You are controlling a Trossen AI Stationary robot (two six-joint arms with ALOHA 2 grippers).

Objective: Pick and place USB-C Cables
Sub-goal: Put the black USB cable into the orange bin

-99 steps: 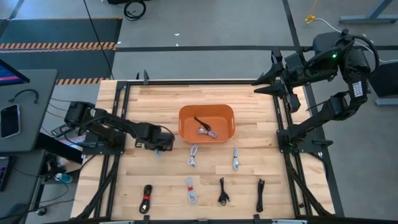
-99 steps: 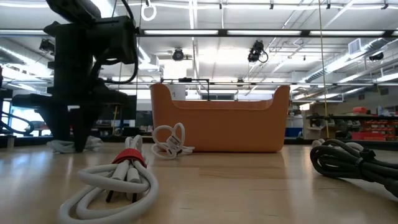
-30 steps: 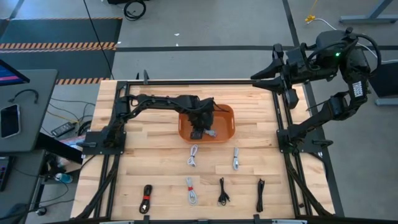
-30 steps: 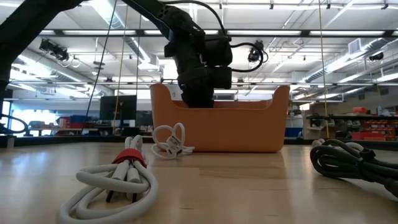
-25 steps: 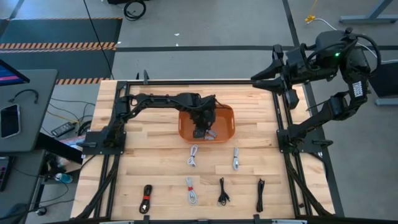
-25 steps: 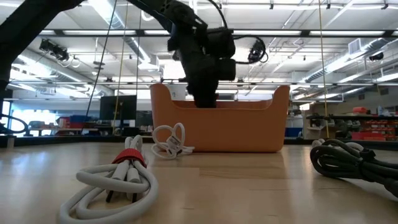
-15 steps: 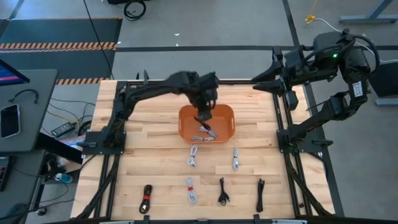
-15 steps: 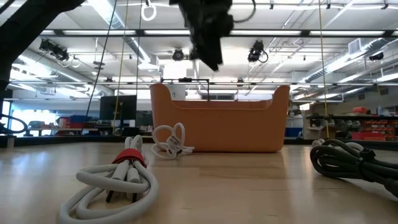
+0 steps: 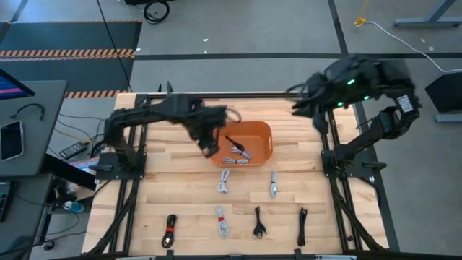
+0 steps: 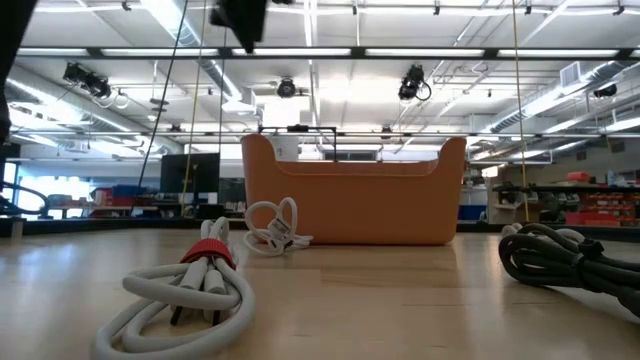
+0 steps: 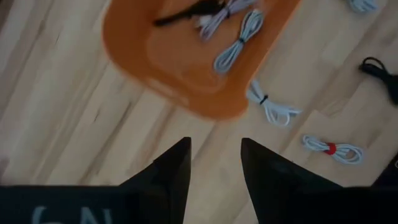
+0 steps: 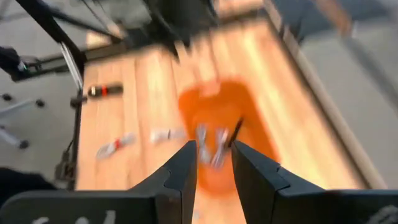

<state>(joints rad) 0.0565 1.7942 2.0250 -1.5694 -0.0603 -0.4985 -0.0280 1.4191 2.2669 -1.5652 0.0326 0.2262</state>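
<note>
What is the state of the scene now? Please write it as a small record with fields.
bin: orange bin at table centre
cables in bin: one black, two light ones
cables on table: six, in two rows in front of the bin; nearest, a white one
left gripper: open, empty, above the bin's left edge
right gripper: open, empty, raised at the table's far right corner
</note>
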